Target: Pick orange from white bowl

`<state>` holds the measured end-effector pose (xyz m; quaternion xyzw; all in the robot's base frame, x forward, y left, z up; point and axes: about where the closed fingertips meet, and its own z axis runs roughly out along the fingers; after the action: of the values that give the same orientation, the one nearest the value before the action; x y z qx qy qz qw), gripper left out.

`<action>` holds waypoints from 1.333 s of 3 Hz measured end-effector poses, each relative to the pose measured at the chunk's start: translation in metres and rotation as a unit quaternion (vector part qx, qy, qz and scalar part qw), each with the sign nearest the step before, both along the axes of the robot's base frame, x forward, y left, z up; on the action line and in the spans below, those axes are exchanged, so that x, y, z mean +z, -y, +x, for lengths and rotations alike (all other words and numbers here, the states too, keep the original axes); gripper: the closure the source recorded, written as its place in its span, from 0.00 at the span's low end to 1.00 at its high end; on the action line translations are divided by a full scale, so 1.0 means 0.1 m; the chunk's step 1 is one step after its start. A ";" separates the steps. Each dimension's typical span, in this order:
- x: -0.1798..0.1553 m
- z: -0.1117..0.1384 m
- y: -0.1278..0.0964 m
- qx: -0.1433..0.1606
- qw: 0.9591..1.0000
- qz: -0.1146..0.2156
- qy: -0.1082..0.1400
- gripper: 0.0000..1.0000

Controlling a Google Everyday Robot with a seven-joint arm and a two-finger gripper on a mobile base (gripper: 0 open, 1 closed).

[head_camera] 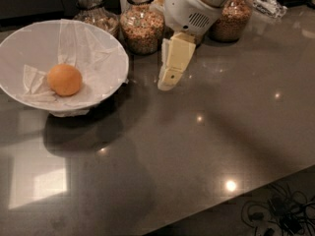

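Camera view: white bowl [19, 58], lined with paper [93, 53], on dark countertop [197, 156]; orange [64, 79] lies inside bowl, near its centre. Gripper [167, 82] right of bowl, clear of its rim, pointing down; fingers [179, 53] wide open, empty, though seen side-on. Grain jars [142, 26] behind bowl

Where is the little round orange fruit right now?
The small round orange sits inside the wide white paper-lined bowl at the camera view's left; the cream gripper hangs to its right.
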<state>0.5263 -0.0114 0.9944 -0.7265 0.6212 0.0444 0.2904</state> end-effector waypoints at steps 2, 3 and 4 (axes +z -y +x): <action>-0.02 0.28 -0.71 0.065 0.997 0.050 0.003 0.00; -0.02 0.36 -0.99 0.093 0.993 0.067 0.000 0.00; -0.02 0.36 -0.99 0.093 0.993 0.067 0.000 0.00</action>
<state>0.5620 0.0878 0.9919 -0.7599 0.5467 0.1126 0.3332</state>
